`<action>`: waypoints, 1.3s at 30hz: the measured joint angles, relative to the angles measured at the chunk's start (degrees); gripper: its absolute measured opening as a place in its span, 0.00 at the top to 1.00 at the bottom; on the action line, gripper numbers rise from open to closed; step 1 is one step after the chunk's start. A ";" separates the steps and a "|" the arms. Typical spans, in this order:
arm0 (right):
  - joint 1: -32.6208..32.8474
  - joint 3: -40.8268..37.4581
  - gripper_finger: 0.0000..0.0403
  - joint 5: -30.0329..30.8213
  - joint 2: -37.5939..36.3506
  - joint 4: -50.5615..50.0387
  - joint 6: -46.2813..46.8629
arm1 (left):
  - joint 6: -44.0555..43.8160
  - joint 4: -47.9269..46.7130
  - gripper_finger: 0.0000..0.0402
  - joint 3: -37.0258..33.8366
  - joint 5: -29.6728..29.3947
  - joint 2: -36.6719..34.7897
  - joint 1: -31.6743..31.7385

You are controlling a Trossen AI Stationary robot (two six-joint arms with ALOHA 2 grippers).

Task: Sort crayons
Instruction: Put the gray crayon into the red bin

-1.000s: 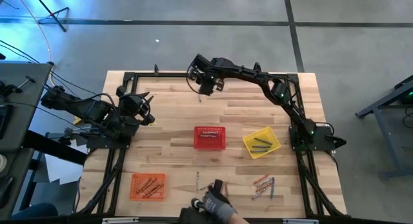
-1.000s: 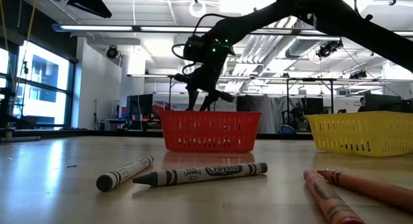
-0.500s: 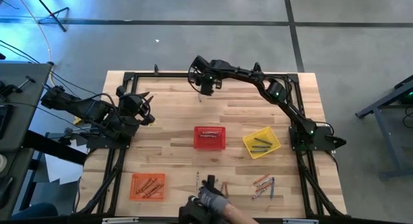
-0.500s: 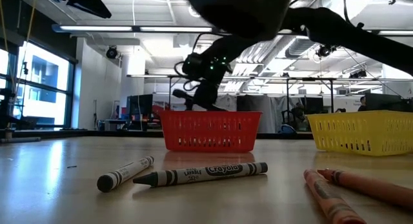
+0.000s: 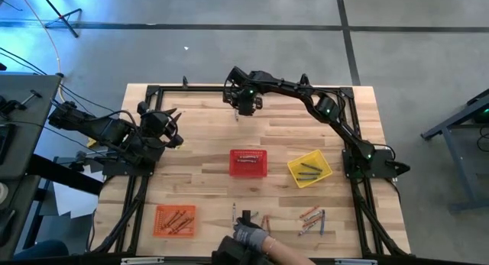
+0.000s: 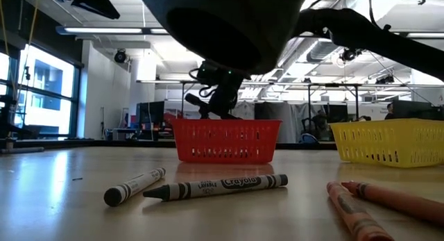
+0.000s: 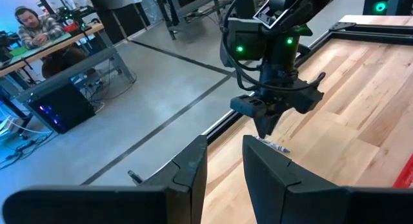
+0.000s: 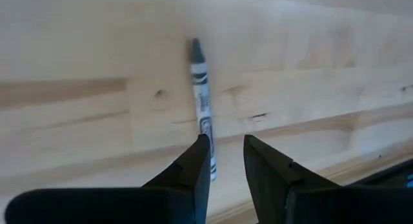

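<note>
Right gripper: fingers slightly spread, holding nothing, poised above a grey crayon lying flat on the bench near its far edge; crayon's near end shows between the fingertips. Left gripper: fingers slightly spread, empty, at bench's left side.
</note>
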 joint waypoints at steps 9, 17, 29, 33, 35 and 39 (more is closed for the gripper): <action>0.00 0.00 0.78 -1.16 0.00 0.09 2.39 | -0.34 0.02 0.79 0.00 -0.01 0.00 0.00; -0.19 -0.02 0.78 -3.45 0.00 2.42 6.83 | -0.34 0.02 0.79 0.00 -0.01 0.00 0.00; -2.23 -0.02 0.78 -3.46 0.00 0.91 6.02 | -0.32 0.02 0.79 0.00 -0.09 0.00 0.00; -2.45 -0.02 0.78 -3.24 0.00 0.63 5.99 | -0.32 0.02 0.79 0.00 -0.64 0.00 0.00; -2.38 -0.02 0.78 -3.08 0.00 0.66 5.66 | -0.33 0.02 0.79 0.00 -0.68 0.00 0.01; -2.49 -0.02 0.78 -1.98 0.16 0.88 3.01 | -0.33 0.04 0.79 0.00 -1.17 0.00 0.49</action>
